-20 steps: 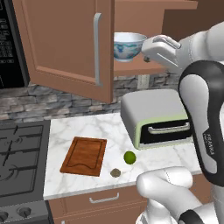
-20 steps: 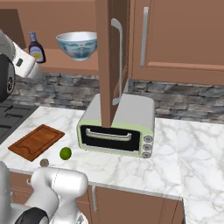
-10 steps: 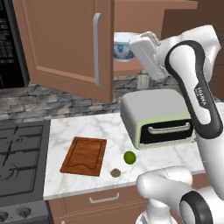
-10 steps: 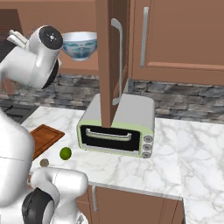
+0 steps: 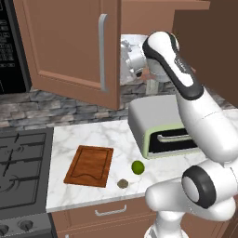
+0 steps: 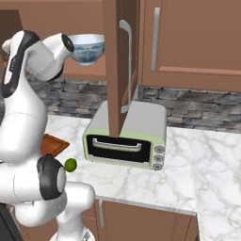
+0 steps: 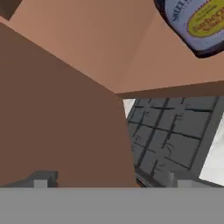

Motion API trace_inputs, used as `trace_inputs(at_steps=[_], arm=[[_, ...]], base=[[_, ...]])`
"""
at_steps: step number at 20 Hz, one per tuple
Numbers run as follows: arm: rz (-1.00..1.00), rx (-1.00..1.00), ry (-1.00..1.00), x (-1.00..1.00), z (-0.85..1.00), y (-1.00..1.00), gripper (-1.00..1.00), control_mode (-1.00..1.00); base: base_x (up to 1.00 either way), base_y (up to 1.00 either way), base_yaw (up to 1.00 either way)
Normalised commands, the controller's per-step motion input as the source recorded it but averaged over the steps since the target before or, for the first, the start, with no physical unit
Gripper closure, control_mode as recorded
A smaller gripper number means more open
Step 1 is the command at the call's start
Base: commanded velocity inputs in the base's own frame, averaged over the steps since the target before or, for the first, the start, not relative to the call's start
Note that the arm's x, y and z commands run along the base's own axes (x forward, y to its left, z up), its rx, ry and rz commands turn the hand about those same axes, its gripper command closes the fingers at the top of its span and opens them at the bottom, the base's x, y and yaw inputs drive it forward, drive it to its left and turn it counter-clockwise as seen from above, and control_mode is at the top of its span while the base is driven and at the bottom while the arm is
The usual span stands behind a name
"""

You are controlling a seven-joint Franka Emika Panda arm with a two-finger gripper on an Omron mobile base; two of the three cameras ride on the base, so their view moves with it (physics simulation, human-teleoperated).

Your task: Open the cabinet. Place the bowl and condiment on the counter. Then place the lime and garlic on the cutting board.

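Cabinet (image 5: 79, 51): left door stands swung open over the counter (image 5: 97, 135); the right base view shows the same door (image 6: 117, 66) edge-on above the toaster oven (image 6: 127, 136). Bowl (image 6: 88, 48): on the shelf inside, blue pattern facing out, the arm's wrist right beside it. Condiment (image 7: 197, 24): the hand view catches its lower part at upper right, standing on the shelf; label reads partly "SWEET", the rest too blurred to read. Gripper (image 7: 109, 179): finger tips sit wide apart at the bottom of the hand view with nothing between them, pointing past the shelf edge toward the black stove (image 7: 175, 140) below.

Counter: white marble with grey veins, grey stone backsplash behind. Board (image 5: 89, 165) lies flat near the stove. Lime (image 5: 137, 167) and garlic (image 5: 122, 183) rest on the marble just off the board's right edge, close together, not on it. The right base view shows the lime (image 6: 70, 164) just right of the arm
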Motion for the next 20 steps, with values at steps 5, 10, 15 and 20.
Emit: trace_inputs(at_steps=[5,10,15,20], arm=[[0.36,-0.09,-0.10,-0.81,-0.01,1.00,-1.00,-1.00],[0.28,-0.08,-0.21,-1.00,-0.02,1.00,-1.00,-1.00],[0.15,-0.11,-0.24,-0.81,-0.28,1.00,-1.00,-1.00],[-0.02,-0.06,-0.24,-0.11,-0.11,0.23,-1.00,-1.00]], base=[[0.00,0.00,0.00],[0.00,0.00,0.00],[0.00,0.00,0.00],[0.00,0.00,0.00]])
